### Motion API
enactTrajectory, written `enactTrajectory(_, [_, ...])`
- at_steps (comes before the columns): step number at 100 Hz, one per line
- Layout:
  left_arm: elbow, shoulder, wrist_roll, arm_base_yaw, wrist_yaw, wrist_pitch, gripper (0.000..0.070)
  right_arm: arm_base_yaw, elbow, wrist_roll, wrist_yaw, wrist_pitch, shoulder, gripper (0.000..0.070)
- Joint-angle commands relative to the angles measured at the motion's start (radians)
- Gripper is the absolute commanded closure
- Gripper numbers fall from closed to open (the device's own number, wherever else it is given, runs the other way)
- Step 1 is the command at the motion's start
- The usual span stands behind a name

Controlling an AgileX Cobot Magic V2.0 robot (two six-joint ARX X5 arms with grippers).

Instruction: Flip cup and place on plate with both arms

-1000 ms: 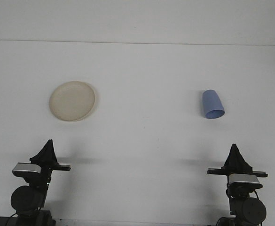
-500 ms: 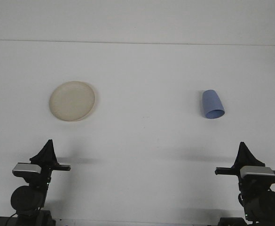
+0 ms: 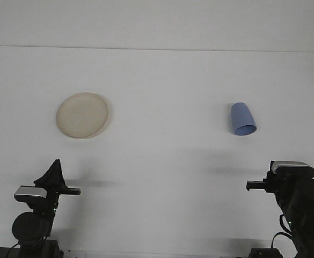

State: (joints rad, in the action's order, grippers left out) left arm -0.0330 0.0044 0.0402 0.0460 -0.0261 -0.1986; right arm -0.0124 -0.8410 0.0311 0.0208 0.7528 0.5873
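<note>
A blue cup (image 3: 243,119) lies on its side toward the bench's (image 3: 162,161) right edge; nothing shows inside it. The cream plate (image 3: 82,115) near the left edge is bare. The left pincer (image 3: 53,171) is not apart; whether the right pincer (image 3: 291,171) is apart cannot be told.

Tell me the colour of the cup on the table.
Blue: the cup, seen in the front view.

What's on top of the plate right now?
Nothing: the plate shows a bare beige face. The cup lies apart on the table, on its side, so its opening is in view.
</note>
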Motion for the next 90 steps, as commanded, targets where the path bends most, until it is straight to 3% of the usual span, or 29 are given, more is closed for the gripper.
enactTrajectory(1, [0.019, -0.001, -0.003, -0.002, 0.003, -0.012, 0.0689, -0.002, -0.013, 0.003, -0.002, 0.003, 0.007, 0.0699])
enactTrajectory(38, [0.019, -0.001, -0.002, -0.002, 0.003, -0.012, 0.0689, -0.002, -0.013, 0.002, -0.003, 0.024, 0.010, 0.0677])
enactTrajectory(43, [0.019, -0.001, -0.003, -0.002, 0.003, -0.012, 0.0689, -0.002, -0.013, 0.002, -0.003, 0.032, 0.010, 0.0623])
enactTrajectory(58, [0.019, -0.001, -0.003, -0.002, 0.003, -0.012, 0.0689, -0.002, -0.013, 0.002, -0.002, 0.040, 0.009, 0.0337])
enactTrajectory(65, [0.019, -0.001, -0.003, -0.002, 0.003, -0.012, 0.0689, -0.002, -0.013, 0.002, -0.002, 0.040, 0.009, 0.0241])
enactTrajectory(71, [0.019, -0.001, -0.003, -0.002, 0.003, -0.012, 0.0689, -0.002, -0.013, 0.002, -0.002, 0.040, 0.010, 0.0210])
enactTrajectory(90, [0.019, -0.001, -0.003, -0.002, 0.003, -0.012, 0.0689, -0.002, -0.013, 0.003, -0.003, 0.032, 0.011, 0.0209])
